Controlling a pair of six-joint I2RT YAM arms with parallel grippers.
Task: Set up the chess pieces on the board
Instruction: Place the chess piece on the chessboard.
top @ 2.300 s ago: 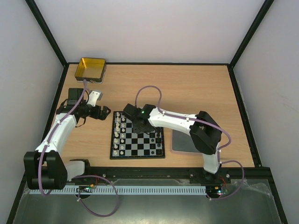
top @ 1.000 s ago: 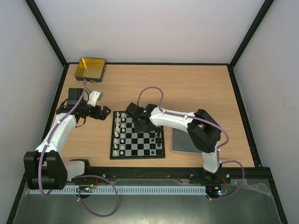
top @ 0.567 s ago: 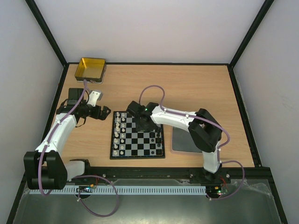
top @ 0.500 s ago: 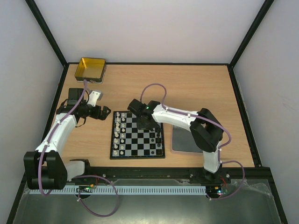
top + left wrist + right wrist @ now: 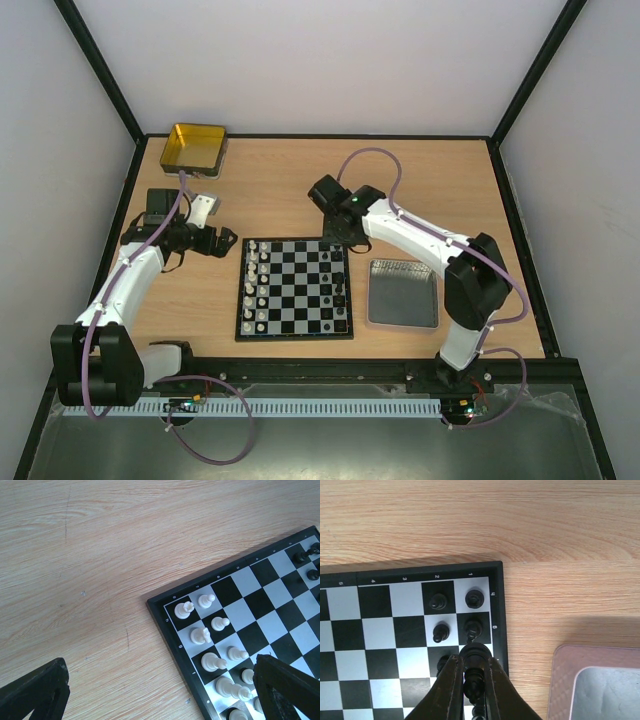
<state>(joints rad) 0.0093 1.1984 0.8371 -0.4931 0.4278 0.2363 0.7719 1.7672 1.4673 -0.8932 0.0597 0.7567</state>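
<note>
The board (image 5: 295,300) lies in the middle of the table. White chess pieces (image 5: 257,285) stand in its two left columns, black ones (image 5: 342,292) along its right edge. My right gripper (image 5: 345,235) hovers over the board's far right corner, shut on a black chess piece (image 5: 474,656) with its base down below the fingertips (image 5: 451,687). Below it stand black pieces (image 5: 438,601) on the corner squares. My left gripper (image 5: 225,243) sits left of the board's far left corner, open and empty; its view shows white pieces (image 5: 200,635) on the board (image 5: 272,622).
A grey tray (image 5: 403,293) lies right of the board and shows at the lower right of the right wrist view as well (image 5: 605,690). A gold tin (image 5: 193,147) stands at the back left corner. Black frame rails edge the table.
My right arm has swung from the board's far middle to its far right corner, its jaws closing a little more on a black piece. The left arm has not moved.
</note>
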